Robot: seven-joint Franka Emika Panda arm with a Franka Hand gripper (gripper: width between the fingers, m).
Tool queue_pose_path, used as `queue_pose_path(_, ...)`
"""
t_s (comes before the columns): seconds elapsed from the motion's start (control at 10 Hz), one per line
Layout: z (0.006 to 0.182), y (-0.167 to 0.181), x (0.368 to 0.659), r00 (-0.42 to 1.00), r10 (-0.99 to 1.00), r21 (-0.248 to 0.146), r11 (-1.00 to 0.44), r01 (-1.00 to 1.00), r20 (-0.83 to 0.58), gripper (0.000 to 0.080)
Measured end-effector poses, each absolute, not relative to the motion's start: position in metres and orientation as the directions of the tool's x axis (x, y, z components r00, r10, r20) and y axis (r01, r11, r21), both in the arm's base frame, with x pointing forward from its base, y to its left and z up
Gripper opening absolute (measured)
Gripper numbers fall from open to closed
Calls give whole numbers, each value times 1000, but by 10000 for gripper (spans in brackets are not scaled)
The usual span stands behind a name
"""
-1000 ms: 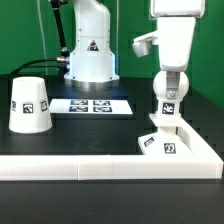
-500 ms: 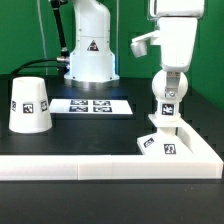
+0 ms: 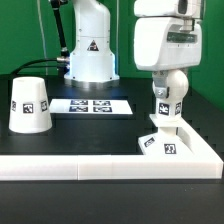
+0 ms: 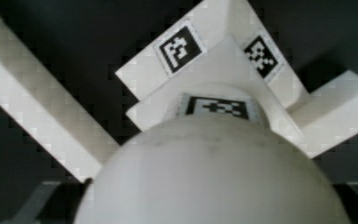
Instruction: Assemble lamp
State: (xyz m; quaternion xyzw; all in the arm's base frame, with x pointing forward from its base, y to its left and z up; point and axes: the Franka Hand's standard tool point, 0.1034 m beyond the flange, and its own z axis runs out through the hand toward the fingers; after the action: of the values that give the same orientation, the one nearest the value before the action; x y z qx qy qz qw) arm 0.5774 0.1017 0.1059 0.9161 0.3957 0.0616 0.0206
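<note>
Round white plastic bulb on short stem [image 3: 168, 93] stands upright on flat square white tagged base [image 3: 158, 143]. The base is tucked into the corner of the long white L-shaped wall [image 3: 100, 168], at the exterior view's right. The jaws are closed on the bulb from either side. The bulb's long axis is vertical, in line with the white Panda arm [image 3: 166, 40] above.

In the wrist view the bulb fills the gap and the dark fingers [image 4: 48, 203] flank it on either side. The jaws have stopped on the bulb, so it is clamped.

The stem looks seated in the base, so this is likely the screw-in step. Any next turn goes about that vertical axis.

White tapered cup-like shade [image 3: 30, 105] sits mouth-down on the black bench [image 3: 110, 135]. It is well apart, toward the exterior view's left, past the marker board [image 3: 95, 105].
</note>
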Motion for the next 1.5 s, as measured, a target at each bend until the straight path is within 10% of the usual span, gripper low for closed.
queue_pose_path(0.9, 108, 100, 585, 952, 258, 20, -966, 258, 164, 576)
queue_pose_path(1.5, 105, 107, 577, 892, -442, -113, -895, -431, 99, 576)
